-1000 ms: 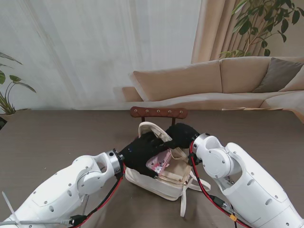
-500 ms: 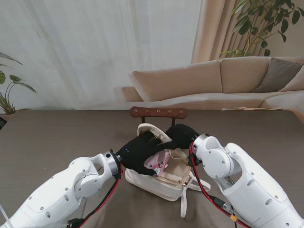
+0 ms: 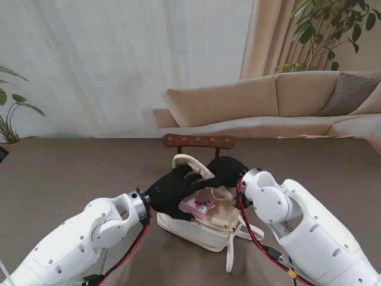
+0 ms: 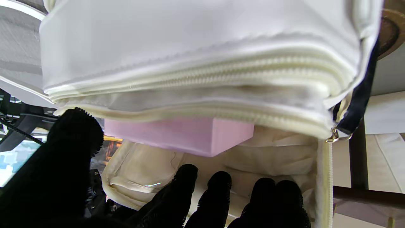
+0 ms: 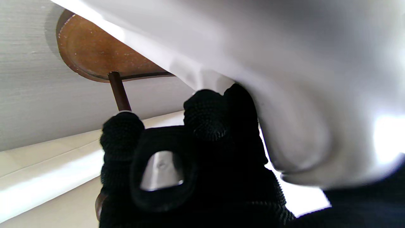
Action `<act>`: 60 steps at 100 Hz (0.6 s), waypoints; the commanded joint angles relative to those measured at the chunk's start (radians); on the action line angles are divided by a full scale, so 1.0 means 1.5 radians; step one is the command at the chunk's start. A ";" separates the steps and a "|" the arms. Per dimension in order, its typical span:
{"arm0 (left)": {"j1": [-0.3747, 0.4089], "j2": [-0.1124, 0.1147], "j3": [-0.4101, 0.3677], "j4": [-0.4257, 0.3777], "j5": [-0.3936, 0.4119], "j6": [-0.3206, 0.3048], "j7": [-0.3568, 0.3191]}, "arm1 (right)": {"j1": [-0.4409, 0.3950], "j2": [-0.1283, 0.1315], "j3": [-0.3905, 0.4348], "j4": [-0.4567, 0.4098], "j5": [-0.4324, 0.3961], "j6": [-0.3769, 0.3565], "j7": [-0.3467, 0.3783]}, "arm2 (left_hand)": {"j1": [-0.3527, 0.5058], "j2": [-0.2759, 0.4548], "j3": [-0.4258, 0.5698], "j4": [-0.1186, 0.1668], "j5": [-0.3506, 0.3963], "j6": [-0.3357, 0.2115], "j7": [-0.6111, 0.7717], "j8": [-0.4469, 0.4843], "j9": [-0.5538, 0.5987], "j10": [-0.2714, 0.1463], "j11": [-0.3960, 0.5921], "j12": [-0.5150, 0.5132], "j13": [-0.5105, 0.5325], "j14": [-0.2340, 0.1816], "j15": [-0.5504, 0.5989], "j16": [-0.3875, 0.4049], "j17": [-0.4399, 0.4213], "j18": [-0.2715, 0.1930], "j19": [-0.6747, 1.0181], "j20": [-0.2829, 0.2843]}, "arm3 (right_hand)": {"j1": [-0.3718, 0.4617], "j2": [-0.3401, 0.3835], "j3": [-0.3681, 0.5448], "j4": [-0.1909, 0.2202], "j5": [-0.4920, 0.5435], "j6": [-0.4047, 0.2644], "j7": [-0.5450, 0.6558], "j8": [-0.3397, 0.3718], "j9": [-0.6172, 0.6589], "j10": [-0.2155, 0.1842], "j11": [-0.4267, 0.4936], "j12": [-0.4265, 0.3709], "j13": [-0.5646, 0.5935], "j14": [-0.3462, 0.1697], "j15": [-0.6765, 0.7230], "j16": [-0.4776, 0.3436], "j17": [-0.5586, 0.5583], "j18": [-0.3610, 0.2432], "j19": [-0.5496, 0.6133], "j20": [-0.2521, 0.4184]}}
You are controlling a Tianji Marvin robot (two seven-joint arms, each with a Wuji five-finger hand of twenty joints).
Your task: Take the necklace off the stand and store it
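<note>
Left hand [image 3: 172, 192] at bag's opening, fingers [image 4: 186, 177] spread loose, right hand [image 3: 226, 170] grasping bag rim, necklace unseen.

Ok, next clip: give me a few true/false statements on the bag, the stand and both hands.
1. The bag is zipped shut. False: it gapes open, showing a pink box.
2. The stand is farther from me than the bag. True.
3. The right hand grips the bag's edge. True.
4. A necklace hangs on the stand. False: none shows there.
5. The left hand lies flat on the table, far from the bag. False: its fingers are at the bag's opening.
</note>
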 commanded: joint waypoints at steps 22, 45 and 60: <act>0.001 -0.005 -0.012 -0.012 0.006 0.004 0.009 | -0.004 -0.001 -0.009 0.003 0.006 0.002 0.021 | 0.011 0.042 -0.026 0.025 -0.054 -0.040 -0.047 -0.031 -0.052 0.014 -0.034 -0.028 -0.027 0.012 -0.023 -0.020 -0.030 0.029 -0.062 -0.018 | 0.020 -0.013 0.043 -0.020 0.026 -0.001 0.012 -0.002 0.054 0.011 0.021 0.003 0.006 -0.028 0.025 0.010 0.250 0.027 0.036 0.023; 0.033 -0.004 -0.050 -0.044 0.044 0.008 0.042 | -0.004 -0.003 -0.011 0.004 0.008 0.002 0.016 | 0.009 0.053 0.003 0.028 -0.014 -0.032 -0.027 -0.003 -0.013 0.015 -0.027 -0.019 -0.003 0.015 -0.007 0.023 -0.006 0.034 -0.060 -0.021 | 0.022 -0.012 0.044 -0.021 0.025 0.002 0.012 -0.002 0.054 0.012 0.020 0.003 0.006 -0.029 0.026 0.011 0.250 0.027 0.036 0.023; 0.060 -0.006 -0.085 -0.064 0.057 -0.005 0.079 | -0.002 -0.004 -0.015 0.006 0.008 0.002 0.012 | 0.011 0.054 0.005 0.028 -0.021 -0.142 -0.048 -0.011 -0.005 -0.015 -0.025 -0.019 0.012 0.002 -0.007 0.026 0.005 0.026 -0.053 -0.018 | 0.022 -0.012 0.044 -0.022 0.026 0.000 0.012 -0.002 0.053 0.012 0.020 0.003 0.005 -0.030 0.025 0.010 0.250 0.027 0.036 0.023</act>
